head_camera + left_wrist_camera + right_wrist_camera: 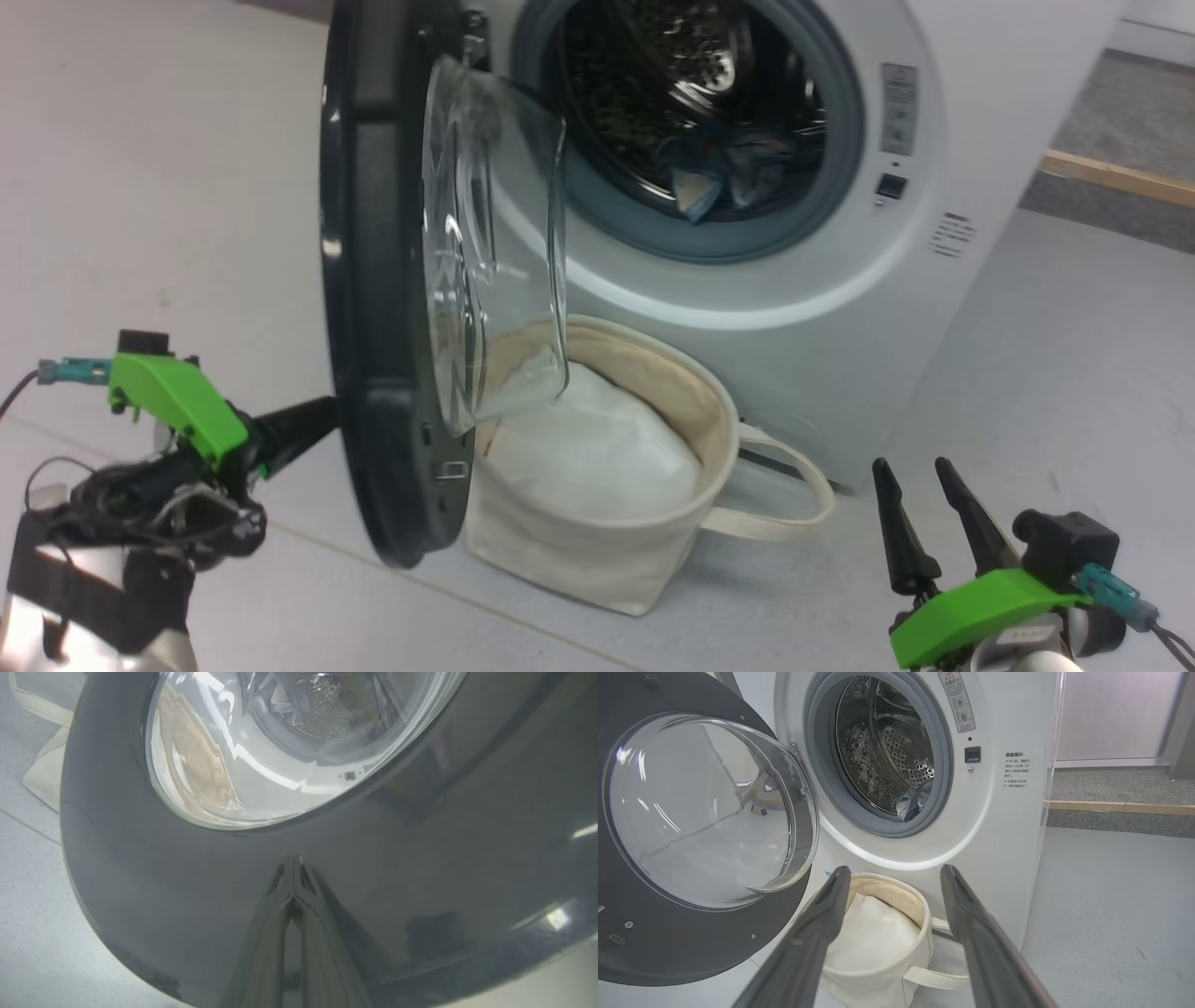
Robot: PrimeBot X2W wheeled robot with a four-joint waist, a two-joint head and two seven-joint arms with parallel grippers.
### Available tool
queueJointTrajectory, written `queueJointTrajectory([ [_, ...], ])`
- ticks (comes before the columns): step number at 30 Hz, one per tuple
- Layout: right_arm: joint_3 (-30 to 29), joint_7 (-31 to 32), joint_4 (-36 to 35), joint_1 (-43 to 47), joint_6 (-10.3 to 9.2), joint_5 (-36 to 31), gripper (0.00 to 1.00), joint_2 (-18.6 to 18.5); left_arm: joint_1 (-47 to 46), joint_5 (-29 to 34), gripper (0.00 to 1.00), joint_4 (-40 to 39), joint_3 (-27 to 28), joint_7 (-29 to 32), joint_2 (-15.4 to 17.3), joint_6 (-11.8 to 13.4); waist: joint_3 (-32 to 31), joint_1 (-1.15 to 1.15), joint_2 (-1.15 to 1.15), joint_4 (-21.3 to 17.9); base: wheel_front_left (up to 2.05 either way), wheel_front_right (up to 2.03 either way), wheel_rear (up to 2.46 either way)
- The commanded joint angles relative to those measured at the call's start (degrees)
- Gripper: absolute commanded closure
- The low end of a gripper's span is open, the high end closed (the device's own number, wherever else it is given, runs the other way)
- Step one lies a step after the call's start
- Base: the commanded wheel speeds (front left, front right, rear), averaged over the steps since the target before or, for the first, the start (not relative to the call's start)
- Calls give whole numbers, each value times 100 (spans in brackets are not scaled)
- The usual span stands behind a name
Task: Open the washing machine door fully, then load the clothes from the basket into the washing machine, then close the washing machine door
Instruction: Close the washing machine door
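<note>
Clothes of crumpled light blue and cream fabric [719, 177] lie low in the perforated steel drum [653, 75] of the white front-loading washing machine [840, 308].
Its round door with glossy black rim and bulging clear glass bowl [373, 280] stands swung out to the left, partly over the round cream canvas basket [597, 551] on the floor just before the machine; a plain white pillow-like bundle [597, 448] sits inside the basket. The left gripper [327, 411], fingers pressed together and holding nothing, touches its tips to the door's outer rim. The right gripper [910, 465] hangs wide open and empty, right of the basket.
</note>
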Motion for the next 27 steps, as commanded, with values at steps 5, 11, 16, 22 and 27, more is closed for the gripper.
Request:
queueJointTrajectory([
  [5,57,-71,-216,-136,3,-17,0,-50,320,-18,100,-1239,0,259,-92,380,-51,0,0,-523,0,0,0],
  [11,99,-71,-203,-145,3,-17,0,-83,638,-65,100,-1875,-1,175,-242,601,-60,0,0,-1099,0,0,0],
  [16,87,-71,-209,-162,3,-20,0,-133,753,-90,100,-2029,28,49,-292,661,-38,0,0,-1542,0,0,0],
  [22,93,-71,-224,-231,3,-30,0,-185,718,-106,100,-1967,155,-244,-307,617,116,0,0,-2332,0,0,0],
  [27,63,-71,-237,-293,3,-56,0,-186,568,-145,100,-1804,356,-520,-250,533,236,0,0,-2875,0,0,0],
])
